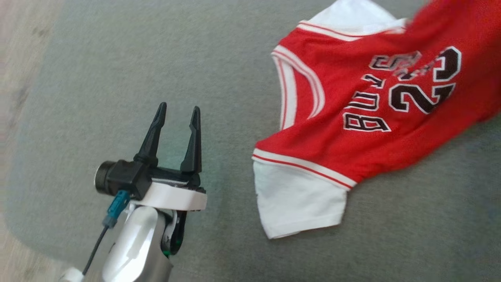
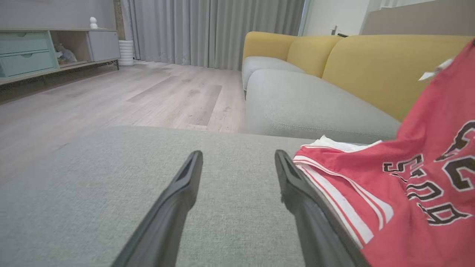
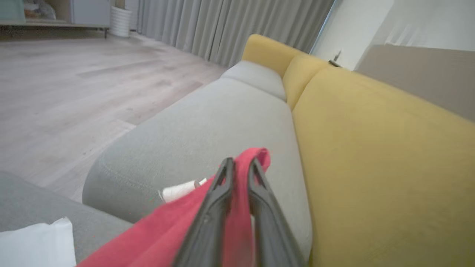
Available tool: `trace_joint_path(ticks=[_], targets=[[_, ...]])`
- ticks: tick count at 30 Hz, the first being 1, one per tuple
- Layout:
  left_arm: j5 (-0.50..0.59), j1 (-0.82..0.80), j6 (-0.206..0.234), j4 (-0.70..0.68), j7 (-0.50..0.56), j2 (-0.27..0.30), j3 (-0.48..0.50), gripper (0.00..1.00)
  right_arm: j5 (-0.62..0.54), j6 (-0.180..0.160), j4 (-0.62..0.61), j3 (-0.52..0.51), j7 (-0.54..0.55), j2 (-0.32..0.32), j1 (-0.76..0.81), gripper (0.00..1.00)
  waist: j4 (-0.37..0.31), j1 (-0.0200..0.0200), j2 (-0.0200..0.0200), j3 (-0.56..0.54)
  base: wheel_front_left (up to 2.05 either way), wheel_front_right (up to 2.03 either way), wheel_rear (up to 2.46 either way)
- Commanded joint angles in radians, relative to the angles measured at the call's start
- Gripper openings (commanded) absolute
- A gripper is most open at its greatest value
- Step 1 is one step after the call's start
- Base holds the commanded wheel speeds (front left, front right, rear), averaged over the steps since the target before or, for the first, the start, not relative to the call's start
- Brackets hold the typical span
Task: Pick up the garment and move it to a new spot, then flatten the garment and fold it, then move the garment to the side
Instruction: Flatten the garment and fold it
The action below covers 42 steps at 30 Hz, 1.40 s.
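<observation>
The right gripper (image 3: 240,163) has its two long dark fingers pressed together on a fold of red cloth, so it's pinching one end of the red mesh basketball jersey w/ black lettering, white trim and white sleeves (image 3: 156,241). A bit of the cloth pokes out past the tips. The left gripper (image 1: 178,109) is spread wide w/ nothing between the fingers, hovering over bare cushion just beside the jersey's striped armhole edge. The jersey (image 1: 332,137) itself lies lettering-up on the flat grey fabric seat cushion (image 1: 117,78). One white sleeve is spread out on the near side, and the far right end looks lifted and blurry where the right arm has it. In the left wrist view the cloth (image 2: 408,178) climbs steeply toward that side. Behind it run another grey seat and the mustard-yellow sofa backrest (image 3: 371,167), w/ pale wood flooring off to the left. Looks to me like step one, the pick-up-and-shift, w/ most of the garment trailing on the cushion, not clear of it. Next it prob needs a spot w/ enough open cushion to lay it flat. Then the free left gripper should take a second edge, e.g. the opposite hem or shoulder, b/c one pinch point alone will just bunch the cloth.
</observation>
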Motion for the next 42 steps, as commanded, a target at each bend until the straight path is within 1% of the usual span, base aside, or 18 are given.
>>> trace_joint_path(ticks=[1, 4, 8, 11, 15, 17, 19, 23, 24, 29, 32, 35, 37, 40, 42], targets=[[-0.007, -0.028, 0.006, -0.031, -0.009, 0.006, 0.02, 1.0, -0.013, -0.001, 0.005, 0.027, -0.022, -0.007, -0.03, 1.0, 0.044, -0.0003, 0.0, 0.039, 0.0, 0.0, 0.0], [-0.013, -0.032, 0.015, -0.031, -0.009, 0.006, 0.015, 1.0, -0.032, -0.001, 0.112, 0.042, -0.077, 0.004, -0.076, 1.0, 0.047, -0.0003, 0.0, 0.039, 0.0, 0.0, 0.0], [-0.007, -0.036, 0.024, -0.03, -0.009, 0.006, 0.028, 1.0, -0.044, -0.001, 0.208, 0.053, -0.158, 0.036, -0.091, 1.0, 0.02, -0.0003, 0.0, 0.023, 0.0, 0.0, 0.0], [-0.001, -0.034, 0.023, -0.032, -0.009, 0.006, 0.043, 1.0, -0.039, -0.001, 0.239, 0.039, -0.227, 0.065, -0.077, 1.0, -0.015, -0.0003, 0.0, 0.003, 0.0, 0.0, 0.0], [0.009, -0.024, 0.021, -0.032, -0.009, 0.006, 0.064, 1.0, -0.008, -0.001, 0.239, -0.004, -0.308, 0.13, -0.028, 1.0, -0.077, -0.0003, 0.0, -0.034, 0.0, 0.0, 0.0], [0.017, -0.015, 0.019, -0.032, -0.009, 0.006, 0.077, 1.0, 0.0, -0.001, 0.212, -0.018, -0.341, 0.165, 0.013, 1.0, -0.115, -0.0003, 0.0, -0.058, 0.0, 0.0, 0.0], [0.023, -0.006, 0.015, -0.031, -0.009, 0.006, 0.087, 1.0, 0.017, -0.001, 0.168, -0.052, -0.361, 0.202, 0.059, 1.0, -0.147, -0.0003, 0.0, -0.077, 0.0, 0.0, 0.0], [0.03, 0.014, 0.01, -0.03, -0.009, 0.006, 0.104, 1.0, 0.033, -0.001, 0.04, -0.091, -0.372, 0.287, 0.188, 1.0, -0.207, -0.0003, 0.0, -0.117, 0.0, 0.0, 0.0], [0.03, 0.014, 0.01, -0.03, -0.009, 0.006, 0.104, 1.0, 0.033, -0.001, 0.04, -0.091, -0.372, 0.287, 0.188, 1.0, -0.207, -0.0003, 0.0, -0.117, 0.0, 0.0, 0.0], [0.032, 0.034, 0.007, -0.026, -0.009, 0.006, 0.103, 1.0, 0.045, -0.001, -0.166, -0.147, -0.335, 0.39, 0.398, 1.0, -0.252, -0.0003, 0.0, -0.153, 0.0, 0.0, 0.0], [0.025, 0.046, 0.011, -0.023, -0.009, 0.006, 0.1, 1.0, 0.071, -0.001, -0.275, -0.165, -0.28, 0.443, 0.541, 1.0, -0.268, -0.0003, 0.0, -0.17, 0.0, 0.0, 0.0], [0.02, 0.057, 0.009, -0.016, -0.009, 0.006, 0.093, 1.0, 0.099, -0.001, -0.357, -0.167, -0.255, 0.462, 0.672, 1.0, -0.275, -0.0003, 0.0, -0.175, 0.0, 0.0, 0.0], [0.019, 0.062, 0.008, -0.008, -0.009, 0.006, 0.092, 1.0, 0.132, -0.001, -0.379, -0.159, -0.261, 0.464, 0.736, 1.0, -0.279, -0.0003, 0.0, -0.176, 0.0, 0.0, 0.0], [0.026, 0.06, 0.004, 0.003, -0.009, 0.006, 0.093, 1.0, 0.182, -0.001, -0.392, -0.149, -0.288, 0.465, 0.782, 1.0, -0.285, -0.0003, 0.0, -0.169, 0.0, 0.0, 0.0], [0.034, 0.053, -0.001, 0.009, -0.009, 0.009, 0.097, 1.0, 0.195, -0.001, -0.397, -0.139, -0.299, 0.465, 0.79, 1.0, -0.292, -0.0003, 0.0, -0.16, 0.0, 0.0, 0.0]])
